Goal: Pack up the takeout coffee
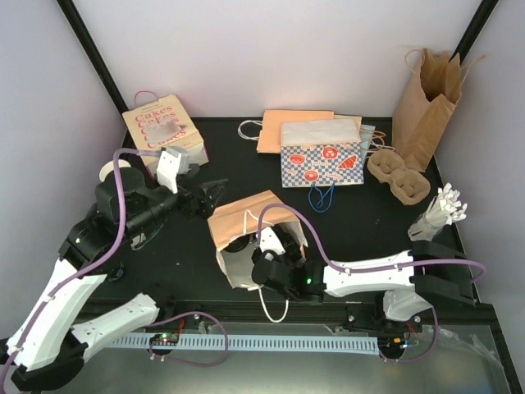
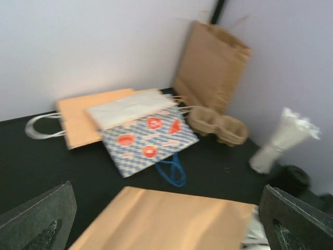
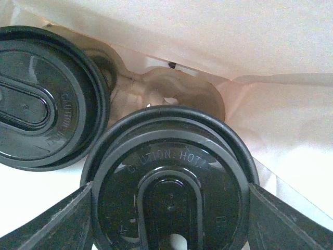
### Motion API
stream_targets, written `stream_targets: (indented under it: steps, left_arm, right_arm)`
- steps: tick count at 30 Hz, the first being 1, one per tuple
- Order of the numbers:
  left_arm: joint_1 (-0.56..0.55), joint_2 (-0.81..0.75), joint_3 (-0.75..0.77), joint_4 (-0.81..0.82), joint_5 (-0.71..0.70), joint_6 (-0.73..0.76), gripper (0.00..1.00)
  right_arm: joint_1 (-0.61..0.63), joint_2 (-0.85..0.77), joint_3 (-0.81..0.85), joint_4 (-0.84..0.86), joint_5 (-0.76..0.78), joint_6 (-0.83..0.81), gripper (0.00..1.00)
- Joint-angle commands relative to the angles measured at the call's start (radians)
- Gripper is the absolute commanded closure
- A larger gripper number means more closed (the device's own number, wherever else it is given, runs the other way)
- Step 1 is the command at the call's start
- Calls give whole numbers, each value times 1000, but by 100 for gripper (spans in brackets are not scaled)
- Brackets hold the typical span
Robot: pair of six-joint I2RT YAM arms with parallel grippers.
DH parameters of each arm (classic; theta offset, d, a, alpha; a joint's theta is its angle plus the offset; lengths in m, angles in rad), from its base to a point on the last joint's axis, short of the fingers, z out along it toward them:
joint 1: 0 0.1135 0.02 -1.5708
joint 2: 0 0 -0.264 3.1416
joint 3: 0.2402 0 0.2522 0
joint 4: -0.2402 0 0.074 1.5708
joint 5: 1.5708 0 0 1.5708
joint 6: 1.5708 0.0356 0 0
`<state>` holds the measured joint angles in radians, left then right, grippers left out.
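A: Starting with left fingers (image 2: pixel 41 219). Spread very wide, holding nothing, touching nothing. Hanging just beside the brown bag (image 1: pixel 246 215), above its flat side.
B: Confirmed. Lying on its side on the surface (image 1: pixel 361 228), mouth toward the arm bases. Moving on to right fingers (image 3: pixel 52 224)?
A: Set inside that bag's mouth. Partway apart, pressed against both sides of the takeout coffee (image 3: pixel 169 182) near its top. Logging as gripped.
B: Location of the takeout coffee?
A: Inside the brown bag, with white lining (image 3: pixel 208 31) around it. Seen from straight above in the right wrist view. Hidden under the right wrist in the top view.
B: Anything alongside?
A: Second lidded cup (image 3: pixel 36 99) just beside it, partly covered by its rim in the wrist view. Cannot tell whether touching. Pulp carrier (image 3: pixel 171 88) visible between and behind both cups. Cannot tell whether seated in it.
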<state>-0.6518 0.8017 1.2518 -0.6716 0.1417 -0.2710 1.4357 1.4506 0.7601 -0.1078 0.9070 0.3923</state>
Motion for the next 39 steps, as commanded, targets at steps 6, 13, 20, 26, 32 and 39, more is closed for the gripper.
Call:
stream_targets:
  steps: [6,13,20,26,32,39]
  left_arm:
    - [289,151,79,-217,-44,-25,1]
    - [406,358,99,-176,5,20,1]
    - [447,558,150,-137,90,54,1]
    - [447,732,222,-169,112,16,1]
    - [444,875,270,-164,138,6,3]
    - [425,974,295,-134,202,-2,18]
  right_arm:
    - [6,-39,-40,84,-8,-34,59]
    - [5,-36,-36,88,-16,-41,59]
    - [5,-20,-31,83,-11,-36,59]
    - [3,-26,-39,89,-16,-41,59]
    - [2,-27,-44,103,-24,-48,59]
    - [2,-16,-41,110,-22,-51,59]
